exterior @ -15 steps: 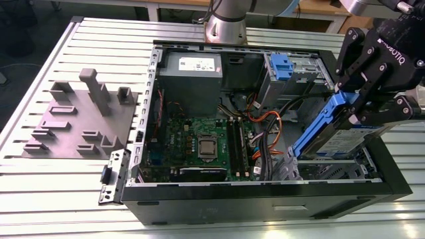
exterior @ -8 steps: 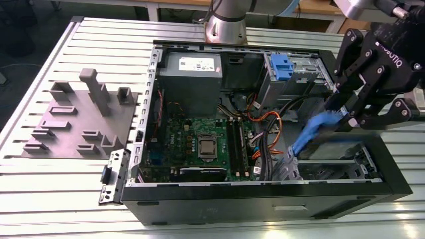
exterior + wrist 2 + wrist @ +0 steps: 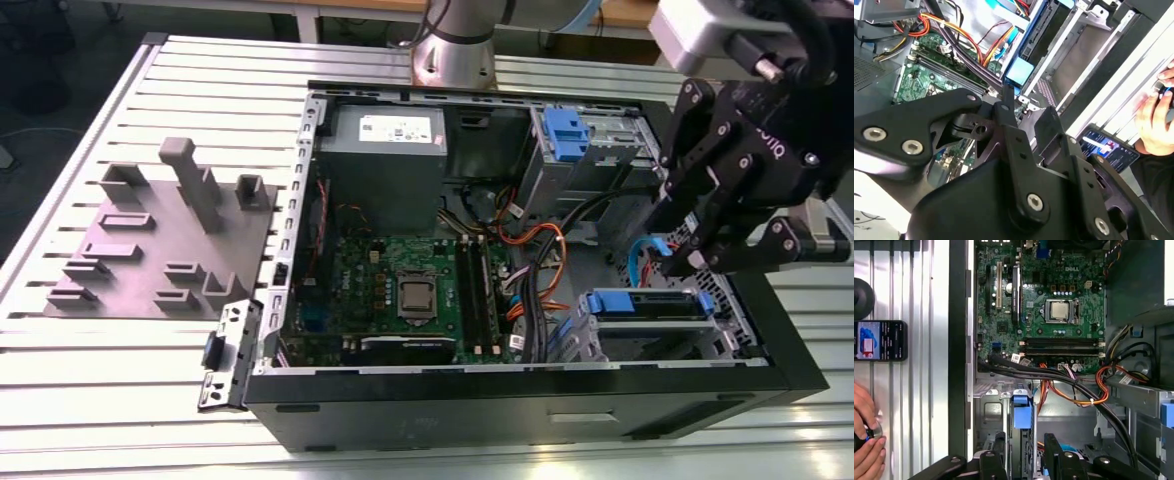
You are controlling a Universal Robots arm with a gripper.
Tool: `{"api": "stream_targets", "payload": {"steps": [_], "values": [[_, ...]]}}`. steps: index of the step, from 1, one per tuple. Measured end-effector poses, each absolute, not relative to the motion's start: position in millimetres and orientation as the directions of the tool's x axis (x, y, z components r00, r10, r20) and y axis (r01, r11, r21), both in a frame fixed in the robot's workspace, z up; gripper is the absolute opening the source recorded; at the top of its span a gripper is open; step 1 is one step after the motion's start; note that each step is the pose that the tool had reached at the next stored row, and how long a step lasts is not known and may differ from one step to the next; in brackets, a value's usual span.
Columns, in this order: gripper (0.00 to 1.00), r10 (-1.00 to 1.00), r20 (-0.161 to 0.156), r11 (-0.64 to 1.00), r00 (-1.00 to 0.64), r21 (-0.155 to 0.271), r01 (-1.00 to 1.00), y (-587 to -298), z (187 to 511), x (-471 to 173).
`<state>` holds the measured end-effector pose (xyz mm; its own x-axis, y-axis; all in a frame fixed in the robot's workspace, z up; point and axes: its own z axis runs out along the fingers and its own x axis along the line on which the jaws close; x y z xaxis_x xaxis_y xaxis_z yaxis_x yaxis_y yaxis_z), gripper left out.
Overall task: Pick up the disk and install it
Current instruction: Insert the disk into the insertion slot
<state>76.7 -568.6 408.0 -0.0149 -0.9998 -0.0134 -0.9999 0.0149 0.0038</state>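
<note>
Disk (image 3: 646,304), silver with a blue carrier frame, sits in a drive bay at the lower corner of the open computer case (image 3: 534,395), towards the exterior view's right; its blue tab (image 3: 1022,410) shows in the first wrist view too. The case lies on a ribbed aluminium bench (image 3: 120,360), with a grey fixture plate (image 3: 160,240) beside it on the exterior view's left. Inside are a green motherboard (image 3: 400,290), a grey power supply (image 3: 384,165) and orange cables (image 3: 527,240). The black gripper (image 3: 687,262) hangs just above the disk; its fingers are partly apart. A person's hand (image 3: 866,450) rests on the bench beside a phone (image 3: 879,340).
</note>
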Motion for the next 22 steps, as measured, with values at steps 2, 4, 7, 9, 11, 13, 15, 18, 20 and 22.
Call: {"api": "stream_targets", "payload": {"steps": [2,4,7,9,11,13,15,18,20,22], "values": [[0.44,-1.0,-0.013,0.015,-0.015,0.004,-1.0,-568.6,404.4,76.6],[0.44,-1.0,-0.013,0.015,-0.015,0.004,-1.0,-568.5,400.8,76.6],[0.42,-1.0,-0.013,0.015,-0.015,0.004,-1.0,-568.6,395.3,76.6],[0.36,-1.0,-0.013,0.015,-0.015,0.004,-1.0,-568.6,391.7,76.6],[0.24,-1.0,-0.013,0.015,-0.015,0.004,-1.0,-568.6,388.0,76.6],[0.18,-1.0,-0.013,0.015,-0.015,0.004,-1.0,-568.6,384.5,76.6],[0.13,-1.0,-0.013,0.015,-0.015,0.004,-1.0,-568.6,380.7,76.6],[0.11,-1.0,-0.013,0.015,-0.015,0.004,-1.0,-568.6,375.3,76.6],[0.11,-1.0,-0.013,0.015,-0.015,0.004,-1.0,-568.6,371.7,76.6],[0.11,-1.0,-0.013,0.015,-0.015,0.004,-1.0,-568.6,368.1,76.7]]}}
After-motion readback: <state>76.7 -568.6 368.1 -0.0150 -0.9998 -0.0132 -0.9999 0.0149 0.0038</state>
